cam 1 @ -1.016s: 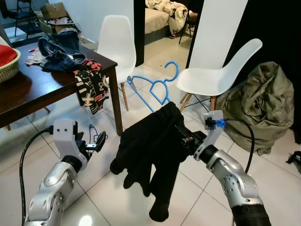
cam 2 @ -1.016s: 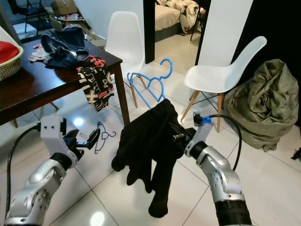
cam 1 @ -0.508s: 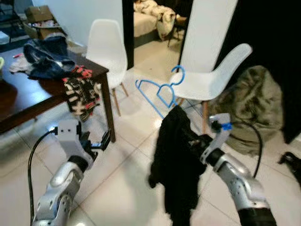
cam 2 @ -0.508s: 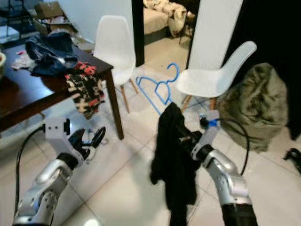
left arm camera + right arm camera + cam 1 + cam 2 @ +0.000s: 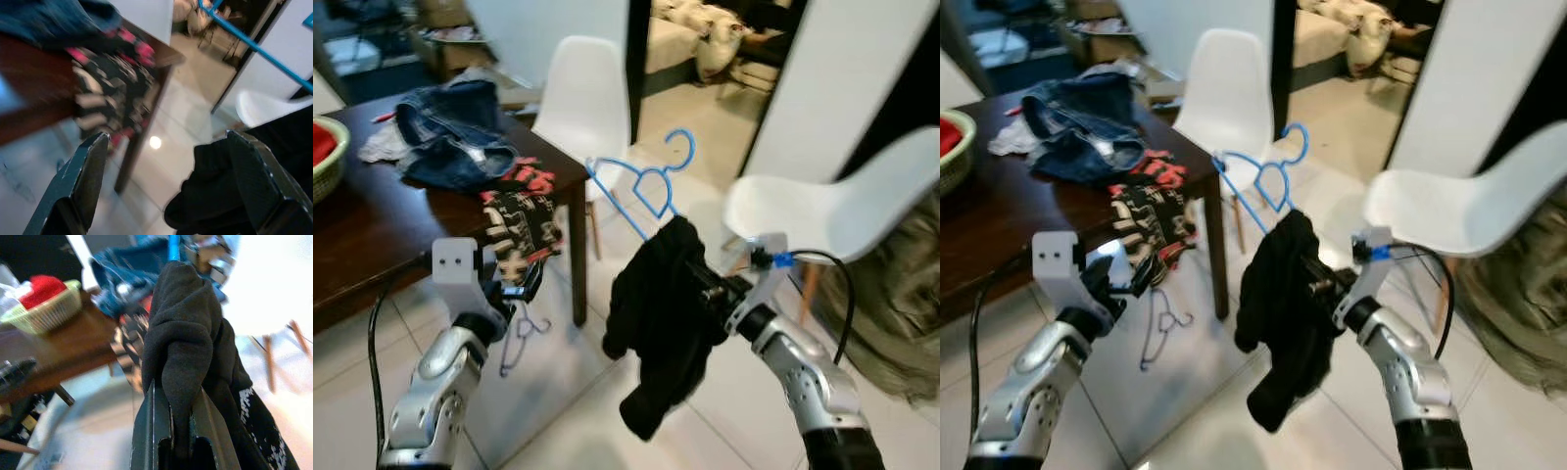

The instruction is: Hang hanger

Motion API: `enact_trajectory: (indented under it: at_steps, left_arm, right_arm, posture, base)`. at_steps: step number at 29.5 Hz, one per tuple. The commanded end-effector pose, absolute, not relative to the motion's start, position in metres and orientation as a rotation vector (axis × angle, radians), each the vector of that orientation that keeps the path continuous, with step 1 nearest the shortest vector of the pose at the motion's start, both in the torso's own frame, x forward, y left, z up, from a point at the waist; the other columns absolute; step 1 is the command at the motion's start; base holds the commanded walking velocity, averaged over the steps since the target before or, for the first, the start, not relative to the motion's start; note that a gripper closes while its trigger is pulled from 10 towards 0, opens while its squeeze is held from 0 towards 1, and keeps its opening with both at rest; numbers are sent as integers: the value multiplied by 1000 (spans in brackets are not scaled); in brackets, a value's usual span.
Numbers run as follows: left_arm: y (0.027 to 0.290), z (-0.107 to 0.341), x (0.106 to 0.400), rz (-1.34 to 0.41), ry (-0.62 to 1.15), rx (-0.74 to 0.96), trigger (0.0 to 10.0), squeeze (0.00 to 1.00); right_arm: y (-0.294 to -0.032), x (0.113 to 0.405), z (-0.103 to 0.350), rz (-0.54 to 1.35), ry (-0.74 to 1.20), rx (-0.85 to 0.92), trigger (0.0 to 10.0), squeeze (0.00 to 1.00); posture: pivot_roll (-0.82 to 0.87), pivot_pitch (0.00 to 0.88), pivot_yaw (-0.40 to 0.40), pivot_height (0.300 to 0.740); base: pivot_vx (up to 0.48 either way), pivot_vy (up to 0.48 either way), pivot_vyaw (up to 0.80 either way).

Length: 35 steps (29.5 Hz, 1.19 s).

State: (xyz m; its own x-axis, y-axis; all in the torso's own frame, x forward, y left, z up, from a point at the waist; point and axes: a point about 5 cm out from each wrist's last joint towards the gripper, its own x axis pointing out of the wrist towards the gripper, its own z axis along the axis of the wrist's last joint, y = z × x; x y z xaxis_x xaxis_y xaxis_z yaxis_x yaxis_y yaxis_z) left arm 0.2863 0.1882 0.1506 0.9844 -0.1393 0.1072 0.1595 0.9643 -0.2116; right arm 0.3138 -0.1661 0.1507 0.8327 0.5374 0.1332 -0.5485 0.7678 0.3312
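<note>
One swing of view back toward the table [image 5: 372,211]; right gripper [image 5: 705,284] still clamps black garment [image 5: 656,313] on blue hanger [image 5: 641,191], held aloft; left gripper [image 5: 519,284] spread, empty. No rail visible; hanging pending

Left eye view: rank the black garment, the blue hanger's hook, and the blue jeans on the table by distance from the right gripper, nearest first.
1. black garment: clamped in the right gripper, draped down over it.
2. blue hanger: its hook rises above the garment, toward the white chair.
3. blue jeans: heaped on the dark table, far to the robot's left.
</note>
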Motion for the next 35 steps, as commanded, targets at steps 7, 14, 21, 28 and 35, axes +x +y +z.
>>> enact_trajectory:
  at_steps: [7,14,21,28,35]
  left_arm:
    - [159,219,283,-371,-292,-269,10000,0]
    - [135,291,269,-591,-522,-316,10000,0]
    - [135,310,262,-618,-583,-344,10000,0]
    - [140,308,264,-595,-559,-389,10000,0]
    - [143,307,264,-602,-542,-388,10000,0]
  right_arm:
    - [-174,306,228,766,-406,808,10000,0]
    - [-181,305,289,818,-645,936,10000,0]
    - [-170,302,324,865,-702,916,10000,0]
    - [-113,292,294,1025,-480,685,10000,0]
    - [-111,291,295,1026,-467,703,10000,0]
  posture:
    - [68,61,-60,740]
    - [68,56,-62,740]
    - [72,53,-68,740]
    - [75,51,-72,740]
    - [70,53,-67,740]
  base:
    - [480,0,0]
    - [480,0,0]
    - [480,0,0]
    - [480,0,340]
    - [480,0,794]
